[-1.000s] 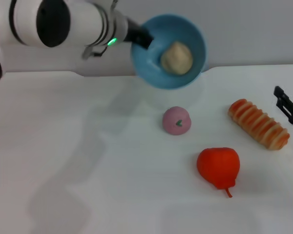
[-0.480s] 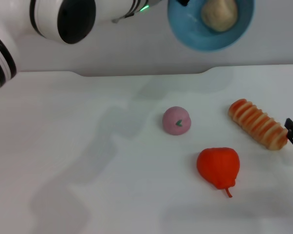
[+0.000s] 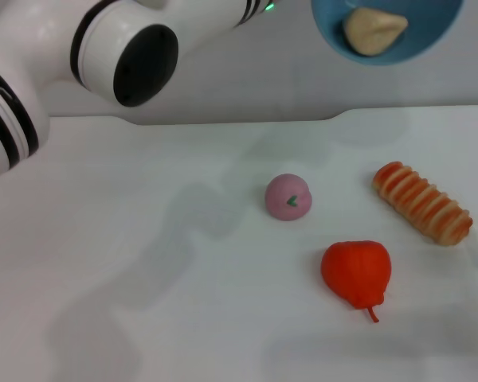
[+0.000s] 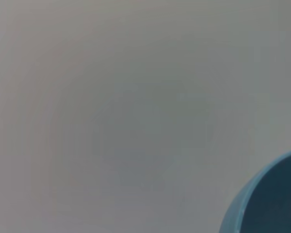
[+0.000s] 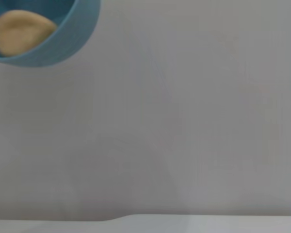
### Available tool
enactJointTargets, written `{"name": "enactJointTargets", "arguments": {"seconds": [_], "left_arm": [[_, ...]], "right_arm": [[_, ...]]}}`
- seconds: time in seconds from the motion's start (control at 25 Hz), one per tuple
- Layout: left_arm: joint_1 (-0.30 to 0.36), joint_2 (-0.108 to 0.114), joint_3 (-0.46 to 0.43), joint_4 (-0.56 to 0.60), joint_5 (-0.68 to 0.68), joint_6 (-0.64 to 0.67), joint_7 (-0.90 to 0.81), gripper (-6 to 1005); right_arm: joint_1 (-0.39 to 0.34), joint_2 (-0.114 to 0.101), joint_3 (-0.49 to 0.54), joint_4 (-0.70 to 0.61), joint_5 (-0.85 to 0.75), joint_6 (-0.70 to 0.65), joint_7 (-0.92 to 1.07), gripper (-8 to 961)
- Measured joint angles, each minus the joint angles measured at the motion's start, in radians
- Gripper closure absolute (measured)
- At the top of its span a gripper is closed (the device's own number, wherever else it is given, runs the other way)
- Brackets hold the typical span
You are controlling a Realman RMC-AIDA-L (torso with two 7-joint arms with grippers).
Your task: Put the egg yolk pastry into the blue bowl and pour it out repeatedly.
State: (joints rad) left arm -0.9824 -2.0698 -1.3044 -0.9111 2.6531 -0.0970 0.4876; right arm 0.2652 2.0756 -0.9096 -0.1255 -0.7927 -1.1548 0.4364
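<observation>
blue bowl (image 3: 386, 36) held high over the bench's (image 3: 143, 239) far right by the left arm (image 3: 135, 48) — tilted, egg yolk pastry (image 3: 373, 32) inside, can't tell what either arm's fingers are doing

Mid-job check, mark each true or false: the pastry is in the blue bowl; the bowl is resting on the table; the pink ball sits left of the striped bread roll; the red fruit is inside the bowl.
1. The egg yolk pastry lies in the blue bowl. True.
2. The bowl rests on the table. False: the left arm holds it up in the air.
3. The pink ball sits left of the striped bread roll. True.
4. The red fruit is inside the bowl. False: it lies on the table.
</observation>
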Motion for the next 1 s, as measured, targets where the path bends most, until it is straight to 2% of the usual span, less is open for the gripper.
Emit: {"name": "enactJointTargets", "arguments": {"seconds": [0.2,0.44,1.0], "left_arm": [[0.009,-0.002,0.075,-0.003,0.004,0.058,0.011,1000],[0.061,-0.004,0.213,-0.021,0.006,0.270,0.116,1000],[0.018,-0.008,0.290,-0.002,0.004,0.286,0.143,999]], "right_arm": [[0.006,-0.001,0.000,-0.001,0.000,0.000,-0.001,431],[0.007,-0.002,0.000,0.000,0.000,0.002,-0.001,431],[0.010,0.001,0.000,0.001,0.000,-0.005,-0.001,431]]}}
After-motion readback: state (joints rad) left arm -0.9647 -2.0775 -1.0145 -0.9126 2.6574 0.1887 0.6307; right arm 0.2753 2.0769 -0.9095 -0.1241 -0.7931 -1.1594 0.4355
